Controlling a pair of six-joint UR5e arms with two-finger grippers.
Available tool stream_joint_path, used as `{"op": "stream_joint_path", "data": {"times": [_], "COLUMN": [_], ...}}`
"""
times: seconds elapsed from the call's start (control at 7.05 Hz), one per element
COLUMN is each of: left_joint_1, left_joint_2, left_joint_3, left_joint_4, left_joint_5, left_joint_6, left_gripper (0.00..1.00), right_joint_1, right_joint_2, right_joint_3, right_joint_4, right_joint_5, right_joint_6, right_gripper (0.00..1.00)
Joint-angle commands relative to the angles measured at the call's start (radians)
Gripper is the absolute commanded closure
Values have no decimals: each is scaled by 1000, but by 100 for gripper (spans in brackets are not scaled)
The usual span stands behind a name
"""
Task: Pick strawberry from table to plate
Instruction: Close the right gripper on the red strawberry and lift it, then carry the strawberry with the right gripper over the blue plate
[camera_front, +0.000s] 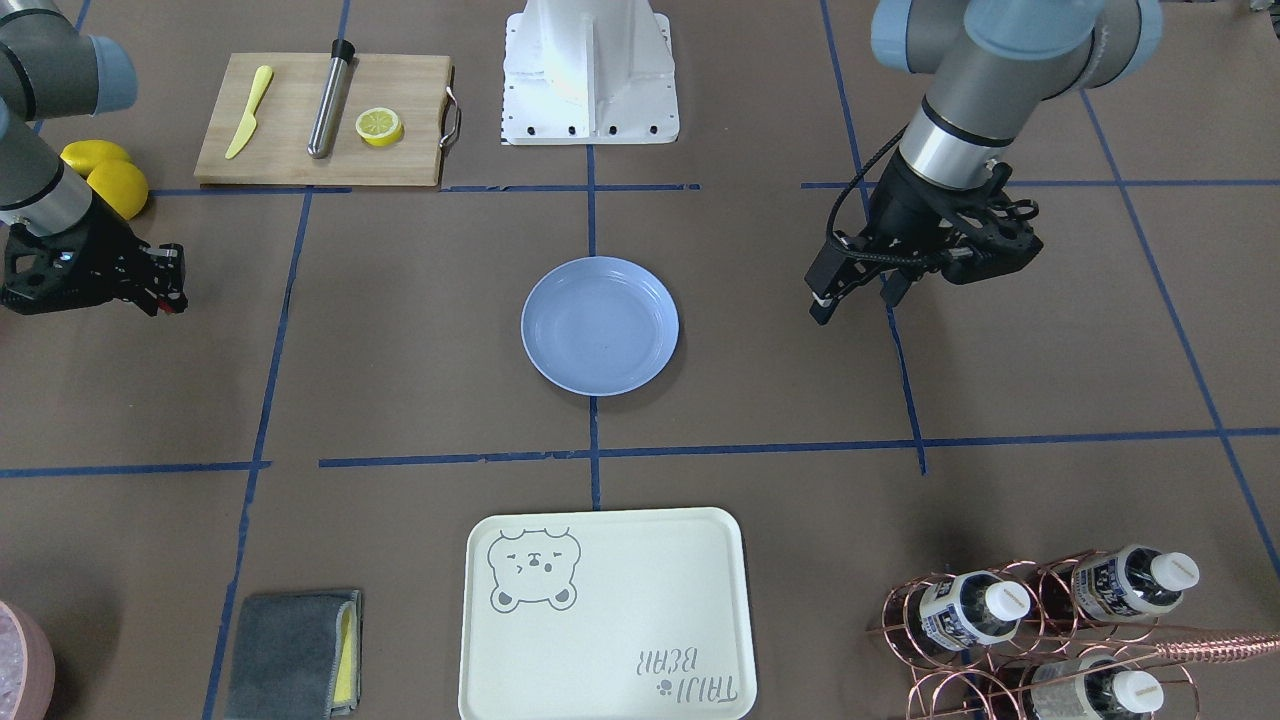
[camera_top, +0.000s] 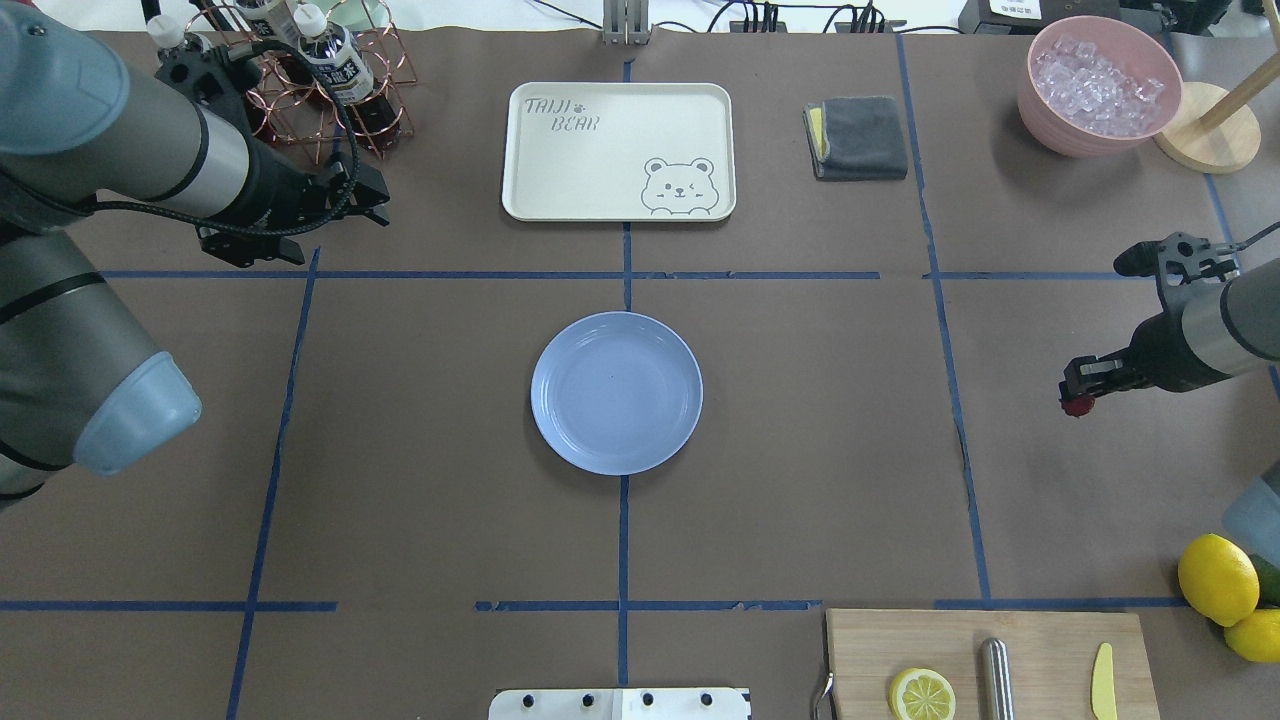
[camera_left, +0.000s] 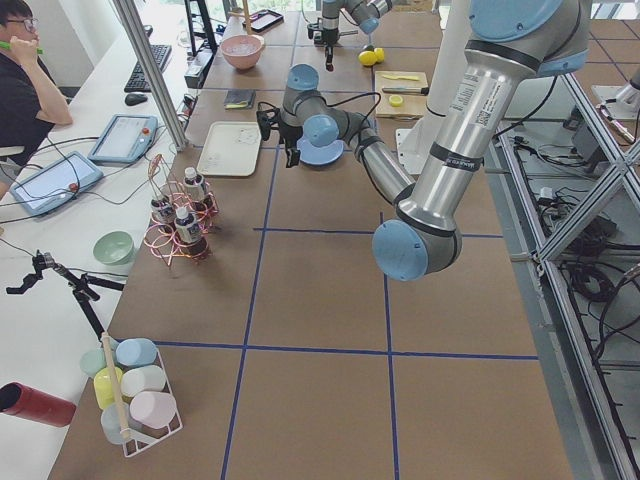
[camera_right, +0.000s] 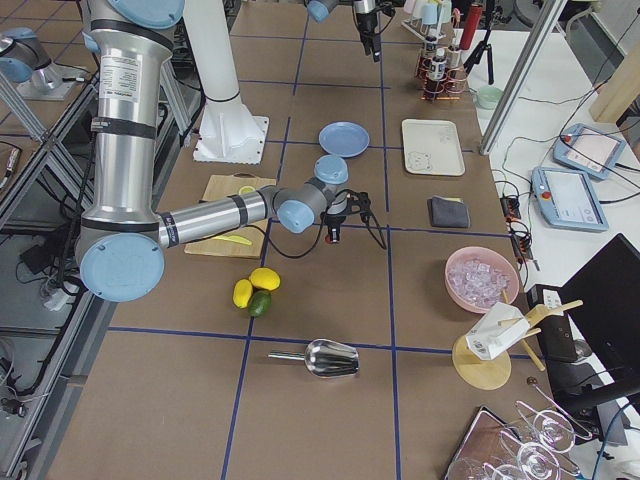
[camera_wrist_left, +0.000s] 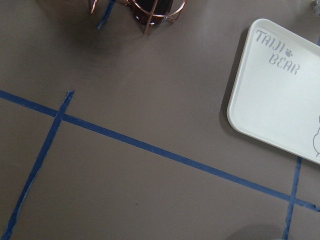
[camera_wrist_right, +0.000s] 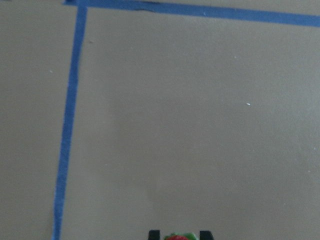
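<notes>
The strawberry (camera_top: 1077, 406) is a tiny dark-red berry, lifted off the brown table (camera_top: 820, 450) at its right side with my right gripper (camera_top: 1078, 398) shut on it. In the right wrist view the strawberry (camera_wrist_right: 177, 237) shows red and green between the two black fingertips at the bottom edge. The light-blue plate (camera_top: 616, 392) lies empty at the table's middle, well to the left of that gripper. My left gripper (camera_front: 858, 305) hangs open above the table, far-left of the plate, holding nothing.
A cream bear-print tray (camera_top: 618, 150) and a grey cloth (camera_top: 858, 137) lie beyond the plate. A copper bottle rack (camera_top: 300, 70) stands near the left arm. The cutting board (camera_top: 990, 665) and whole lemons (camera_top: 1218, 578) are at the near right, a pink ice bowl (camera_top: 1098, 85) far right.
</notes>
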Motion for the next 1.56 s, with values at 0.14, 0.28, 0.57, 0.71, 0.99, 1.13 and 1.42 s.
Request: {"op": "stream_joint_path", "data": {"times": [0.14,0.28,0.57,0.71,0.99,1.13,1.42], "left_joint_1": [-100,-141,-233,-276,-332,-338,-338], "left_joint_2": [43,75,151,178,208,212,214], "left_joint_3": [0,2,11,18,37,41,46], "left_joint_4": [86,89,88,88,85,83,79], "left_joint_5": [-30,-31,-33,-34,-36,-36,-36], "left_joint_6": [259,380,587,697,811,824,824], "left_gripper": [0,0,0,0,0,0,0], "right_joint_1": [69,-4,-158,-250,-357,-385,-400], "right_joint_2": [324,464,607,690,869,885,945], "right_joint_3": [32,29,-8,-69,-292,-362,-472], "right_joint_4": [-337,-490,-529,-529,-521,-474,-415], "right_joint_5": [126,102,-10,-121,-229,-271,-273], "right_joint_6": [14,56,217,266,340,341,348], "right_gripper": [100,100,100,100,100,100,100]}}
